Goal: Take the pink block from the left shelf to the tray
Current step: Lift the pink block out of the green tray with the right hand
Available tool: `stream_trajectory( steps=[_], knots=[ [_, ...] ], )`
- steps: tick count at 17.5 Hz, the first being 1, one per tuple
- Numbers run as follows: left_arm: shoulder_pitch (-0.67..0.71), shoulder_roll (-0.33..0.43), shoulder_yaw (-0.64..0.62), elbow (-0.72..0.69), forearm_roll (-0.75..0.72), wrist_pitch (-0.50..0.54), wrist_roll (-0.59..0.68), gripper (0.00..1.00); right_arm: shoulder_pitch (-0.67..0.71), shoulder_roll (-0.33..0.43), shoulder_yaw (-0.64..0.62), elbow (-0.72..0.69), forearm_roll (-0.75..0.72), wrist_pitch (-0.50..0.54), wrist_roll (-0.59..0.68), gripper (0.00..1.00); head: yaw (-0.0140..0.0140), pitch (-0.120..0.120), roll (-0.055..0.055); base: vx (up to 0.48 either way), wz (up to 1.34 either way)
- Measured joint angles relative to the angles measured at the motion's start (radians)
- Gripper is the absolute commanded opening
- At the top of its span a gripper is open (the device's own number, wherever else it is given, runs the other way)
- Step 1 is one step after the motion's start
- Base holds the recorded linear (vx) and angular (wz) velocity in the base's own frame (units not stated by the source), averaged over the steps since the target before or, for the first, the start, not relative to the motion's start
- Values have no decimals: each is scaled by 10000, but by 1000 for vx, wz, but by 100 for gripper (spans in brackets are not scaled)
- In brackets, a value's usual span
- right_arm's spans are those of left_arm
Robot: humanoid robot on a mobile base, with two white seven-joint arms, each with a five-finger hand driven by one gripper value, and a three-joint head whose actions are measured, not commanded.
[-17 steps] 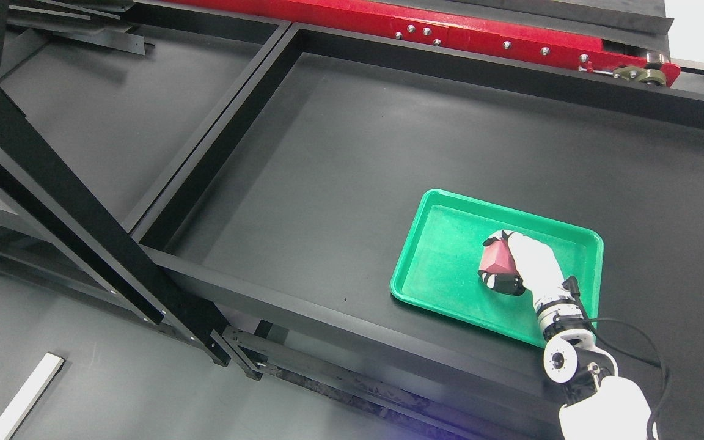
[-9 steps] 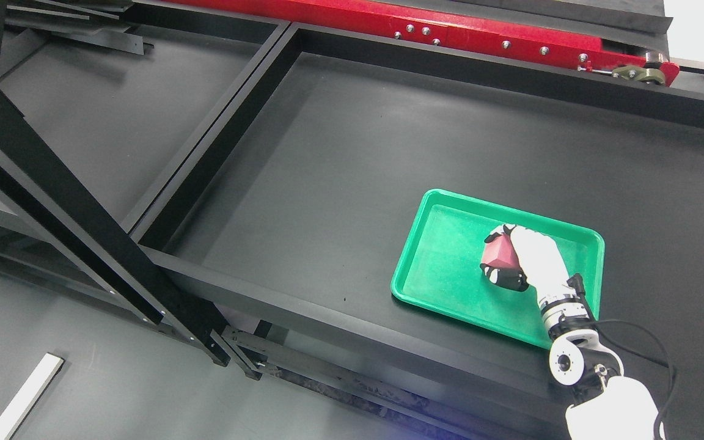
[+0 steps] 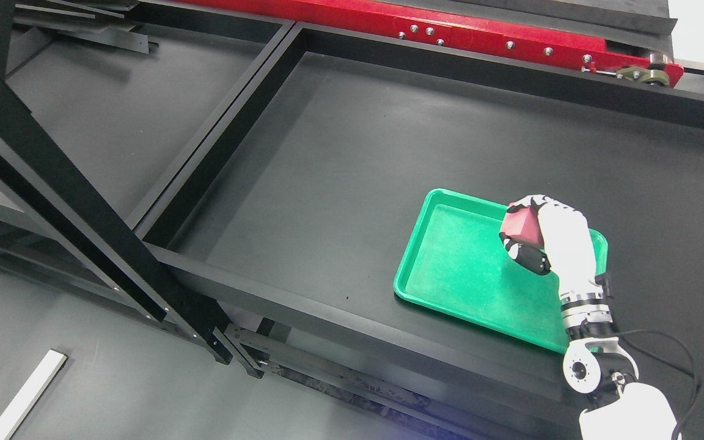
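Observation:
A green tray [image 3: 462, 275] lies on the black shelf surface at the right. My right hand [image 3: 535, 235], white with black fingertips, hovers over the tray's far right part. Its fingers are curled around a pink block [image 3: 521, 226], which sits between thumb and fingers, lifted off the tray floor. The right forearm comes up from the lower right corner. My left arm does not show.
Black frame beams [image 3: 83, 201] cross the left side and divide the shelf [image 3: 352, 140] into bays. A red rail [image 3: 450, 30] runs along the back. A white strip [image 3: 25, 394] lies on the grey floor at lower left.
My right hand, still holding the pink block, has risen and moved toward the tray's far right edge. The whole picture has shifted slightly.

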Motion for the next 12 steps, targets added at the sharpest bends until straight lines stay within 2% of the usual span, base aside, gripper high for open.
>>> stream_trajectory(
  steps=[7, 12],
  knots=[
    [-1, 0, 0, 0, -4, 0, 0, 100, 490, 126, -321, -409, -78, -106, -1800, 2, 0, 0, 0, -36, 165],
    [0, 0, 0, 0, -5, 0, 0, 100, 646, 213, -656, -642, -273, -115, -2166, 2, 0, 0, 0, -68, 518]
  ],
)
